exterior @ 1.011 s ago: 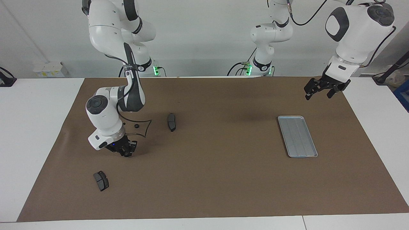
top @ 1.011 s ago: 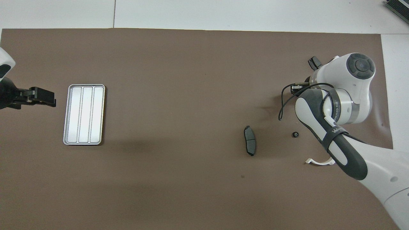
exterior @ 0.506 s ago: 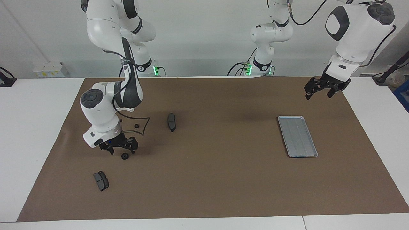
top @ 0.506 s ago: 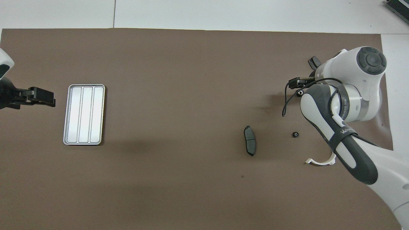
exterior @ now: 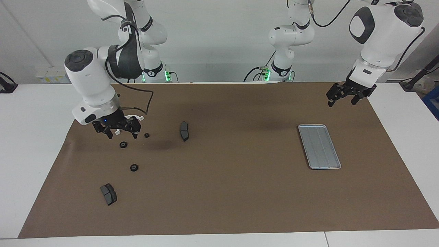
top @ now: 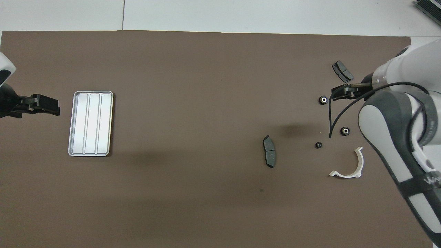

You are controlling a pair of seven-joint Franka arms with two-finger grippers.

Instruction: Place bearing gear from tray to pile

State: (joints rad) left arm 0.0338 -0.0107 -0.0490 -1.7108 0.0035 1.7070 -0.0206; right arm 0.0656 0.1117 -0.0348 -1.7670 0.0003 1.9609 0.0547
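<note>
The silver tray (exterior: pixel 319 146) lies empty at the left arm's end of the mat; it also shows in the overhead view (top: pixel 90 123). The pile lies at the right arm's end: a white bracket (top: pixel 349 165), two brake pads (exterior: pixel 184 130) (exterior: pixel 108 194), two black bearing gears (exterior: pixel 134 167) (exterior: pixel 123 144) and a small black ring (exterior: pixel 146 135). My right gripper (exterior: pixel 118 133) is open and empty, raised over the pile, partly hiding the bracket in the facing view. My left gripper (exterior: pixel 344 98) is open and empty, hovering beside the tray; this arm waits.
A brown mat (exterior: pixel 226 192) covers most of the white table. The gears also show in the overhead view (top: pixel 323 100) (top: pixel 345 131), with the pads (top: pixel 269 151) (top: pixel 342 71). The right arm's cable (top: pixel 332 117) hangs over the pile.
My right gripper opened and let go of a bearing gear, which now lies on the mat. It then rose and drew back toward the robots. The left arm has not moved.
</note>
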